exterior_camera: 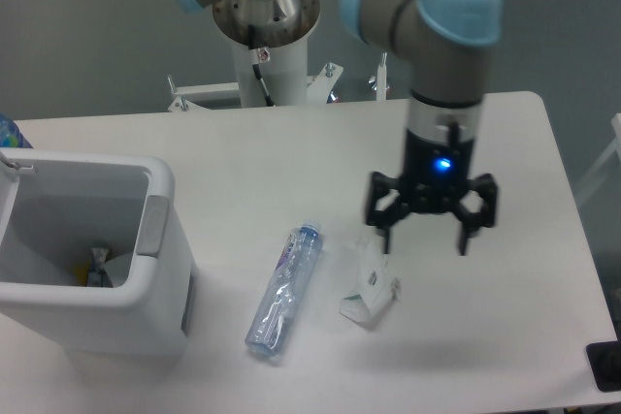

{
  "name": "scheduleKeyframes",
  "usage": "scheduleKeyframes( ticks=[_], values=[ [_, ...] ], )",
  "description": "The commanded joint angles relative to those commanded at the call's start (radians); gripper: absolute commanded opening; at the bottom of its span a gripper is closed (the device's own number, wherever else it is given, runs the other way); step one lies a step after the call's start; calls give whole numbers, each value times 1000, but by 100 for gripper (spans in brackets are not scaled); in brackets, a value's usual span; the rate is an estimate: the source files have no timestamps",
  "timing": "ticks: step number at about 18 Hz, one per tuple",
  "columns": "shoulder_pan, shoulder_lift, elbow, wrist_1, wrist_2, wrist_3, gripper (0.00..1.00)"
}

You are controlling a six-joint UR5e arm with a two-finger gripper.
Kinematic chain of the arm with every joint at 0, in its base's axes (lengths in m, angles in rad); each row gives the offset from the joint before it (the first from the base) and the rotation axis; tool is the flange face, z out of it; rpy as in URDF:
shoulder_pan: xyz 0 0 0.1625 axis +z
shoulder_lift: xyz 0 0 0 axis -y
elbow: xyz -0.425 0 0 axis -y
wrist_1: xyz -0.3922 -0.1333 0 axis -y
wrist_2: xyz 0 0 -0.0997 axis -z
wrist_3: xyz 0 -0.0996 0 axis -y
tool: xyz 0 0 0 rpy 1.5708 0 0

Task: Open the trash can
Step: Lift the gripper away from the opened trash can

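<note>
The trash can point(155, 307) is a boxy white bin at the left front of the table. Its top stands open and I see into it, with some scraps at the bottom. A grey push tab point(154, 225) sits on its right rim. The lid is not clearly in view. My gripper point(425, 239) hangs over the table's right half, well to the right of the bin. Its fingers point(466, 223) are spread apart and hold nothing.
A crushed clear plastic bottle point(284, 290) lies on the table between the bin and the gripper. A small crumpled white plastic bag lies just below the gripper's left finger. The robot's base post point(264, 50) stands at the table's back edge.
</note>
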Motion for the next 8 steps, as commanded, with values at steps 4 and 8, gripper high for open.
scheduleKeyframes(
  ticks=[4, 8],
  values=[
    [22, -40, -17, -8, 130, 232, 100],
    [23, -43, -31, -6, 141, 301, 100]
  ],
)
